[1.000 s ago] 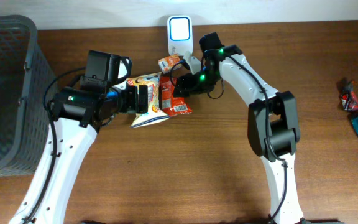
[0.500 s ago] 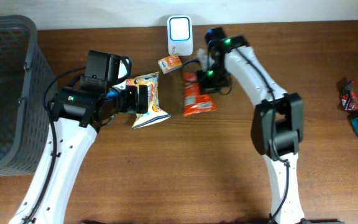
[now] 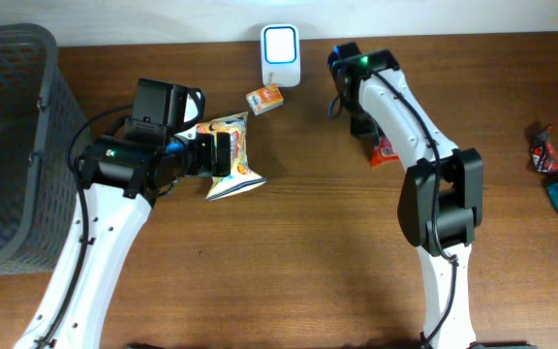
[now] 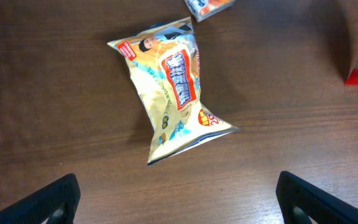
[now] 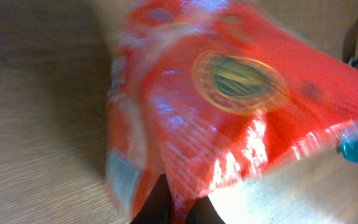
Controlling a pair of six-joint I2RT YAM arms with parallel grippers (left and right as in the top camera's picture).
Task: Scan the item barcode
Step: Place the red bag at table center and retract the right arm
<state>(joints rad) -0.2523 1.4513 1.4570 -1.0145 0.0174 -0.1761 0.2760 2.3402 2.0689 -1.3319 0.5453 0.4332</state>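
Swinging rightward from frame centre, the red packet [image 3: 384,151] is hanging right of the scanner [image 3: 280,46], right fingers [image 5: 166,208] clamping it. Left fingers [image 4: 48,202] are standing apart above the chip bag [image 4: 173,93], and bare counter [image 3: 308,271] is stretching below.

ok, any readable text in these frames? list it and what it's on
Nothing is clear enough to quote.
yellow snack bag: white lettering on a red banner, plus small badges; too small to read.
red packet: round gold emblem, motion-blurred, unreadable.
small orange box: print too small to read.
scanner: lit white face, no text visible.
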